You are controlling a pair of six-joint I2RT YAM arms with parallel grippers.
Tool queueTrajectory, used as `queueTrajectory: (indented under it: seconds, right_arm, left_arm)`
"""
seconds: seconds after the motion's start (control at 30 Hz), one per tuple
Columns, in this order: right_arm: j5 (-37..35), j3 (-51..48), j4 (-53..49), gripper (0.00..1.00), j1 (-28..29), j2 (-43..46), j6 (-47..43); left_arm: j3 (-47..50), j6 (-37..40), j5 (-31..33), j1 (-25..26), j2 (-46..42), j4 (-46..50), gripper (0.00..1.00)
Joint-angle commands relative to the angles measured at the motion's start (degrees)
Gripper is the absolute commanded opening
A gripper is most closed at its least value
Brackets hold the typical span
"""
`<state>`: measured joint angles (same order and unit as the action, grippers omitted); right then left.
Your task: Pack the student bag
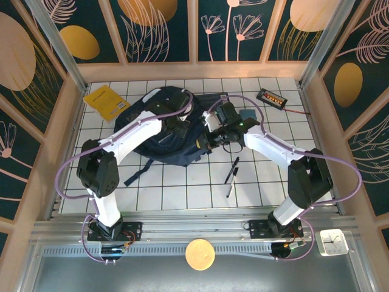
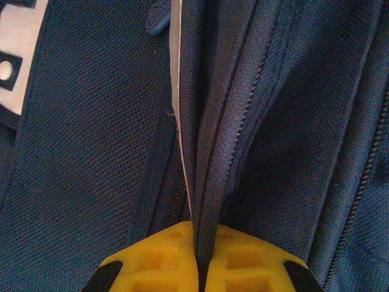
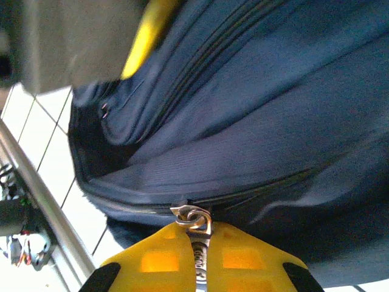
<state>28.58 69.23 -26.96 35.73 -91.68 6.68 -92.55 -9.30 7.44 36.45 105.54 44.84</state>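
Observation:
The student bag (image 1: 159, 141) is a navy-blue backpack lying in the middle of the tiled table, between both arms. My left gripper (image 1: 177, 125) rests on top of it. In the left wrist view this gripper (image 2: 198, 236) is shut on a raised fold of the bag's fabric (image 2: 209, 152) beside a zipper line. My right gripper (image 1: 207, 141) is at the bag's right edge. In the right wrist view it (image 3: 197, 234) is shut on the metal zipper pull (image 3: 194, 217), with the bag's zipper partly open to the left (image 3: 97, 152).
A yellow book (image 1: 106, 101) lies at the back left. Two pens (image 1: 231, 176) lie on the tiles right of the bag. A black calculator-like item (image 1: 271, 97) sits at the back right. A dark strap (image 1: 138, 172) trails toward the front left. Wooden walls (image 1: 194, 70) enclose the table.

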Motion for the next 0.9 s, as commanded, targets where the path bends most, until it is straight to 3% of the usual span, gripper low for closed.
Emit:
queueTrajectory:
  seconds: [0.0,0.13,0.3,0.4,0.47,0.67,0.87]
  right_arm:
    - [3.58,3.63,-8.5,0.0,5.1,-0.01,-1.15]
    - [5.28,4.84,-4.04,0.0,12.06,-2.42,4.42]
    - [8.61,-1.06,17.5,0.0,18.09,-3.17,18.09]
    - [7.59,-2.35,22.78,0.34,18.62,-2.66,20.83]
    - [5.42,-2.31,20.24,0.46,17.35,-0.89,20.52]
    - [8.02,-10.49,20.17,0.76,7.1,10.76,24.61]
    - [7.21,-9.96,12.48,0.78,-3.81,14.68,23.18]
  left_arm:
    - [-4.43,-2.68,1.48,0.0,1.32,-0.7,0.0]
    - [-4.19,-4.47,-0.29,0.02,1.55,-1.69,0.0]
    - [-3.61,-5.73,-2.07,0.03,0.69,-3.28,0.0]
    - [-1.56,-4.62,-3.23,-0.05,-1.01,-4.59,0.0]
    - [1.21,-3.04,-4.46,0.02,-3.34,-6.24,0.0]
    - [10.07,0.48,-5.33,-0.03,-11.51,-8.93,0.0]
    - [14.4,4.06,-7.13,-0.04,-16.44,-10.88,0.0]
